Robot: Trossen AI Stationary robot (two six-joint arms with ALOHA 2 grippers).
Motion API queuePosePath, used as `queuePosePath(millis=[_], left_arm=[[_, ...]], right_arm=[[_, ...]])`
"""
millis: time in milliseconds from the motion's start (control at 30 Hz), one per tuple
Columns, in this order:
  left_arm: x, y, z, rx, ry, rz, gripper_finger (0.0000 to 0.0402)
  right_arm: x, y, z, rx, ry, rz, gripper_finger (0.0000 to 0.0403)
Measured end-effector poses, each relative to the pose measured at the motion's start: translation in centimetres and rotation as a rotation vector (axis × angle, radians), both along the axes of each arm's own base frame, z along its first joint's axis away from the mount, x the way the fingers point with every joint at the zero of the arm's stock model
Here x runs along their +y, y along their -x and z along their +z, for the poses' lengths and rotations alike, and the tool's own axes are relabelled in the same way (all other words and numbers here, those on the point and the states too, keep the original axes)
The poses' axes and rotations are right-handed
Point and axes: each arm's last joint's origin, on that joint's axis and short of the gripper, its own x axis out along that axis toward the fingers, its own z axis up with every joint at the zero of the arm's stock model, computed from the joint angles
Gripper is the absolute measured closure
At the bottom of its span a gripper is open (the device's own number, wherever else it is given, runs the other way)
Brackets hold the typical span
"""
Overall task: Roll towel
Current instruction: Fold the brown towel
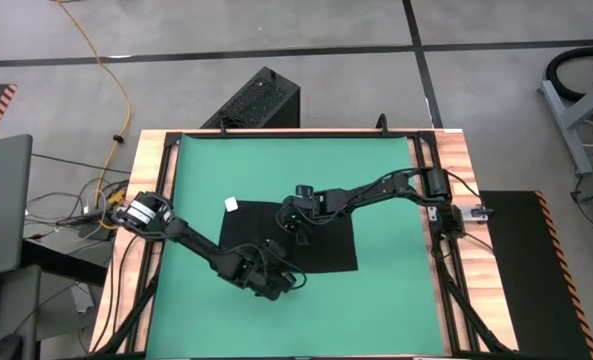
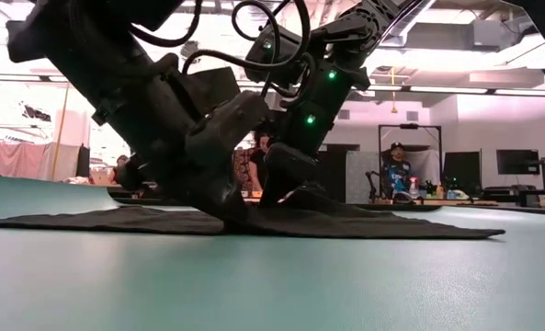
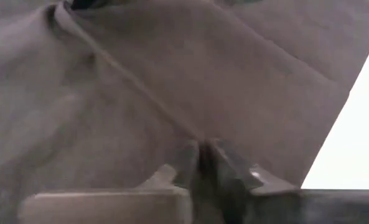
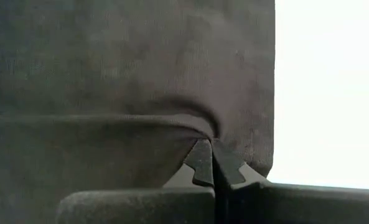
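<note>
Both grippers were down on the black towel (image 1: 311,240), which lay flat near the middle of the green mat (image 1: 396,190). The left gripper (image 3: 200,158) pinched a fold at the near edge; the right gripper (image 4: 212,155) clamped a raised crease near the far edge. Rolling seemed barely begun; next, the pinched edge likely needed lifting and turning over evenly.

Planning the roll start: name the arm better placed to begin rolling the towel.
Left, probably. The left gripper is pinched on the towel at its near edge, where a roll could start. The right gripper is pinched on cloth farther in, near the middle.
</note>
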Motion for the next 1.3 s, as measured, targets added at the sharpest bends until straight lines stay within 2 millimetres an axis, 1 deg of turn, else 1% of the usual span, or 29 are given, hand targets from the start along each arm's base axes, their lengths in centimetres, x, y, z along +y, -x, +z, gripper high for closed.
queuePosePath(millis=[67,167,267,367,467,600,633,767,867,967,1133,1300], left_arm=[[0.0,0.0,0.0,0.016,-0.012,-0.02,0.0393],[0.1,0.2,0.5,0.034,-0.039,-0.051,0.04],[0.2,0.5,1.9,0.04,-0.063,-0.082,0.0401],[0.6,1.3,3.7,0.071,-0.101,-0.11,0.0401],[1.3,2.3,5.5,0.122,-0.151,-0.139,0.0401],[2.3,3.4,7.4,0.201,-0.22,-0.198,0.0401],[2.6,3.8,7.8,0.233,-0.244,-0.223,0.0401],[4.6,5.0,9.2,0.344,-0.317,-0.255,0.0401],[6.4,5.8,10.3,0.426,-0.379,-0.256,0.0401],[8.4,6.5,11.6,0.468,-0.444,-0.226,0.0401],[12.1,7.4,13.9,0.526,-0.549,-0.201,0.0401],[16.2,8.1,15.0,0.624,-0.612,-0.179,0.0401]], right_arm=[[0.0,0.0,0.0,0.002,0.006,0.01,0.0399],[-0.1,0.1,0.3,0.001,0.028,0.01,0.0398],[-0.1,0.1,0.7,-0.002,0.054,0.011,0.0397],[-0.2,0.2,1.4,-0.013,0.076,0.022,0.0397],[-0.3,0.6,2.9,-0.035,0.089,0.026,0.0396],[-0.3,1.0,5.7,-0.101,0.105,0.031,0.0396],[-0.3,1.0,6.7,-0.136,0.114,0.03,0.0396],[-0.6,1.6,9.4,-0.207,0.141,0.007,0.0395],[-1.3,2.0,10.5,-0.233,0.153,-0.008,0.0395],[-2.2,2.5,11.2,-0.238,0.174,-0.027,0.0395],[-4.3,2.8,11.7,-0.251,0.199,-0.065,0.0395],[-6.6,2.8,12.1,-0.298,0.237,-0.105,0.0394]])
